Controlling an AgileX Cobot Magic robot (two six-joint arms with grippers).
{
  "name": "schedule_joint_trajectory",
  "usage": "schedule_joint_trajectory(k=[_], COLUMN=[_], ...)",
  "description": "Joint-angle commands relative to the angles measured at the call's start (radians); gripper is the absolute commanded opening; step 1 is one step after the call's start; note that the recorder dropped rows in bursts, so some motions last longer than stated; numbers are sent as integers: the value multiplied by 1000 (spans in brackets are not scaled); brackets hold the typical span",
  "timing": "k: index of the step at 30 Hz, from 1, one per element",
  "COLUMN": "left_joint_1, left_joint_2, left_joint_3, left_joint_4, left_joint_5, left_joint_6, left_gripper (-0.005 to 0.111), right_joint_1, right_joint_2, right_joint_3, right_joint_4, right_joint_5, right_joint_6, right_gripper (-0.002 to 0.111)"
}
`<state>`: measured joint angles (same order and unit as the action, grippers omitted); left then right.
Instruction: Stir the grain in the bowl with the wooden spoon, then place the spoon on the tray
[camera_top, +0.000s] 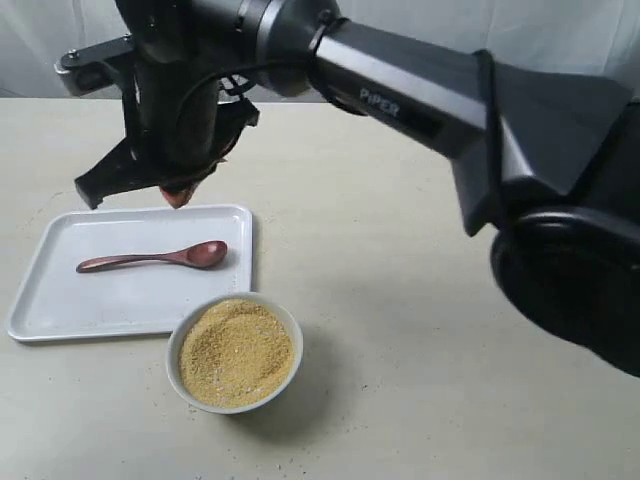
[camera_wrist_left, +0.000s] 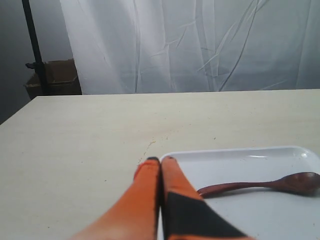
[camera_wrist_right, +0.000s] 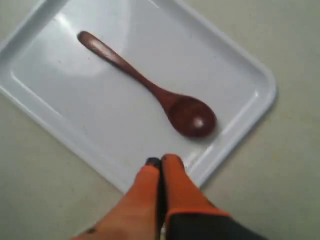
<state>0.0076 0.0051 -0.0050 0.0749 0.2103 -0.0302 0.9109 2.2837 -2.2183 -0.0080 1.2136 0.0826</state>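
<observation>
Since both claws are showing up pinched together on my feeds, I'm reading this as a hands-off moment. The right gripper (camera_top: 178, 195) is hanging above the far edge of the tray (camera_top: 60, 300), reaching across from the right side. Its orange fingers (camera_wrist_right: 150, 185) are pressing flat against each other with nothing between them. The left gripper (camera_wrist_left: 160, 161) is raised by the tray's left edge, also clamped tight on nothing, and I'm not finding it in the exterior view at all.

The wooden spoon (camera_top: 160, 258) is lying flat in the middle of the tray, handle pointing at the tray's left edge and scoop toward its right edge, touching neither claw. The bowl (camera_top: 171, 350) is sitting right at the tray's near right corner, rim just about touching it, probably so the carry between the two is short. The grain (camera_top: 235, 352) is filling it nearly to the rim, and I'm seeing a faint ring in the surface.

I'm guessing the stirring is done, but honestly I'm not sure.
</observation>
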Motion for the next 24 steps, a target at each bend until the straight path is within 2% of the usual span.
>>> schedule_joint_trajectory(k=[1, 3, 6, 10, 17, 24], left_joint_1=[1, 1, 1, 1, 1, 1], left_joint_2=[-5, -5, -5, -5, -5, -5], left_joint_3=[5, 5, 5, 5, 5, 5], left_joint_4=[-3, -3, -3, -3, -3, -3], left_joint_5=[-3, -3, -3, -3, -5, -5], left_joint_6=[-3, -3, -3, -3, -3, -3], left_gripper=[0, 0, 0, 0, 0, 0], right_joint_1=[-19, -76, -250, -426, -555, -561], right_joint_2=[-192, -330, -594, -884, -1263, -1747], right_joint_3=[287, 495, 869, 1223, 1533, 1717], right_joint_4=[-69, -44, -10, -21, -147, -328], right_joint_5=[7, -32, -238, -426, -556, -595], right_joint_6=[43, 63, 63, 39, 76, 261], right_gripper=[-1, -1, -1, -1, -1, -1])
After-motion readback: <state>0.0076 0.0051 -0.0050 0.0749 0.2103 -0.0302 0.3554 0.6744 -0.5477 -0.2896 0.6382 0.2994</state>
